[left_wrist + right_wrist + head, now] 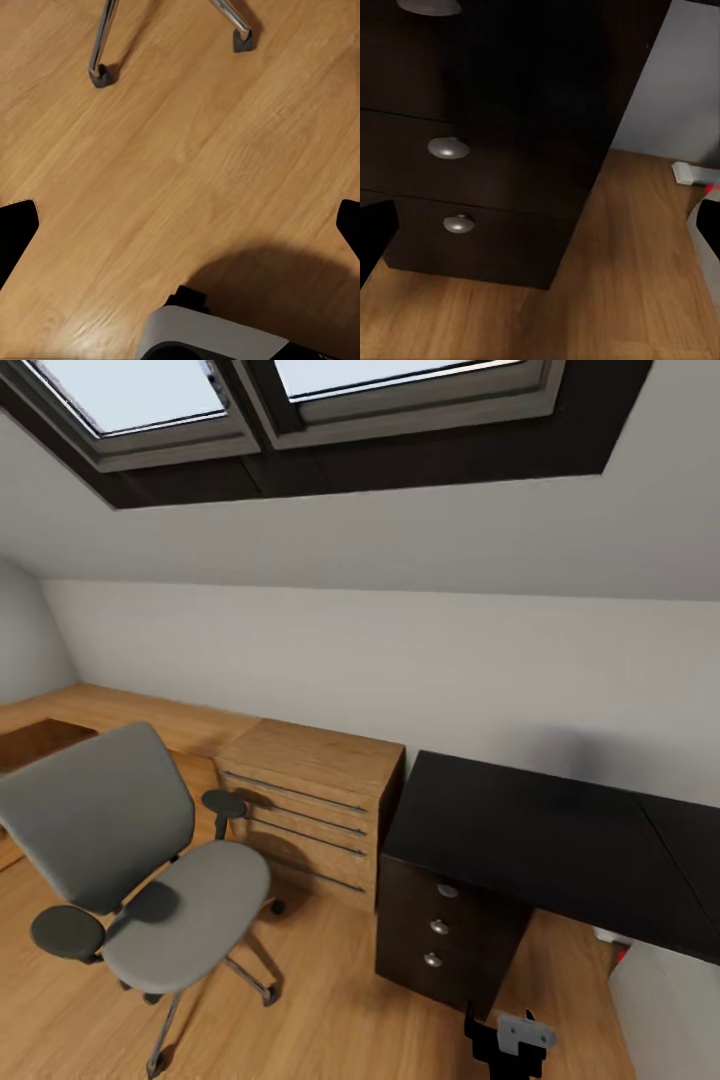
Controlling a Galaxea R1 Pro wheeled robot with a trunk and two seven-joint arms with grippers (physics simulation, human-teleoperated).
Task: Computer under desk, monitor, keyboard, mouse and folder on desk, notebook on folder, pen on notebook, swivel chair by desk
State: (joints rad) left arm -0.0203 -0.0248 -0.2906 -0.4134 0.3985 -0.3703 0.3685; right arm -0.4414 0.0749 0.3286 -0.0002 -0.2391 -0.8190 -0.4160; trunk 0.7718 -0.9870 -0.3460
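The robot stood facing a corner under a sloped ceiling with skylights. The swivel chair (150, 880) sat on the wood floor (330, 1010) to the left, its seat bare, with no folder visible on it, and it was apart from the desk (540, 830), with a low light-wood cabinet (310, 800) between them against the wall. The desk's glossy black top carried nothing in the part seen from the head; monitor, keyboard and mouse were not to be seen there. Its dark drawers (450, 150) with round metal knobs faced the right gripper (540, 225), whose finger tips appeared at opposite edges of the right wrist view, so it was spread wide and held nothing. The left gripper (180, 225) was likewise spread wide and empty, pointing down at the floor near two chrome legs of the chair base (101, 45). Both arms seemed tucked low, probably for driving. A small red mark on something pale (620, 955) showed under the desk at the right; it may have been the computer, though too little showed to tell
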